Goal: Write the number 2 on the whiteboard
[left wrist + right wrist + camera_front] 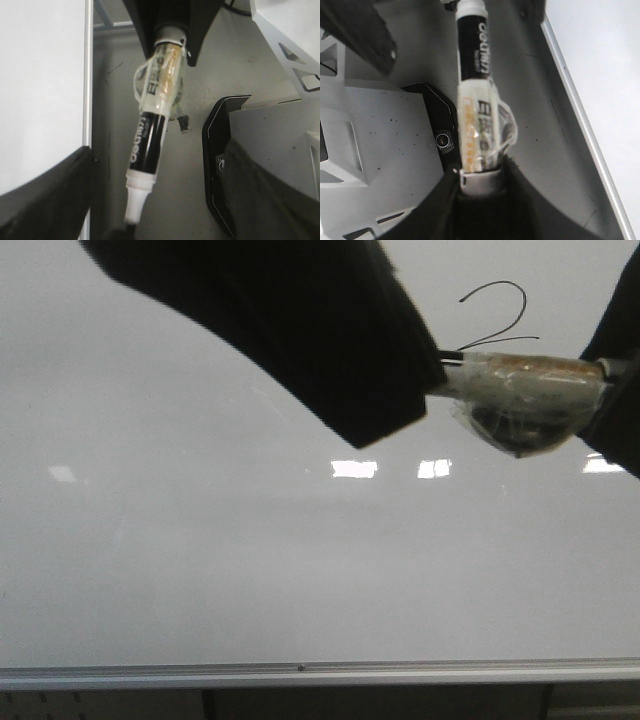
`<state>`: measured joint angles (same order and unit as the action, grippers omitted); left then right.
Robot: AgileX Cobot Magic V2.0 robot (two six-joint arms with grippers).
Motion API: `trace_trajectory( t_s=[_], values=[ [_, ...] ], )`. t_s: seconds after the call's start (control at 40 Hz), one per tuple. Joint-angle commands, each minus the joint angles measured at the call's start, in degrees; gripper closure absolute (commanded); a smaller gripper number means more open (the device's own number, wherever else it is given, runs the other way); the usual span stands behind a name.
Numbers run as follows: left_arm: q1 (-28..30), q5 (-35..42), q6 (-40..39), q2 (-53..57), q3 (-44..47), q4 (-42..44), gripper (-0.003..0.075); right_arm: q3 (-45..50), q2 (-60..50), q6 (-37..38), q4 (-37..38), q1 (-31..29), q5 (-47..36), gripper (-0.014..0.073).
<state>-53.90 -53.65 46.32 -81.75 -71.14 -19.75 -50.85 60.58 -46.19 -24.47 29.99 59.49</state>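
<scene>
Black number 2 [497, 316] on whiteboard [250, 570], right jaws gripping taped marker [477, 100], left jaws' state unclear

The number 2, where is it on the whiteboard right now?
In the front view the number 2 sits at the upper right of the whiteboard, just above the taped marker.

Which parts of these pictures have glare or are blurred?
Front view: bright rectangular light reflections on the whiteboard; the dark arm close to the lens is soft, while the number 2 stays readable. Left wrist view: the marker tip is blurred.
</scene>
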Motion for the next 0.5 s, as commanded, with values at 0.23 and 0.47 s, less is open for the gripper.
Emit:
trace_trajectory(
  t_s=[0.23,0.47],
  values=[
    [-0.4,5.1,0.0,-0.7,-2.0,-1.9,0.0359,-1.9,-1.2,-0.8,-2.2,0.0,-2.1,0.0526],
    [-0.4,5.3,0.0,-0.7,-2.0,-1.9,0.0627,-1.9,-1.2,-0.8,-2.2,0.0,-1.9,0.0515]
  ],
)
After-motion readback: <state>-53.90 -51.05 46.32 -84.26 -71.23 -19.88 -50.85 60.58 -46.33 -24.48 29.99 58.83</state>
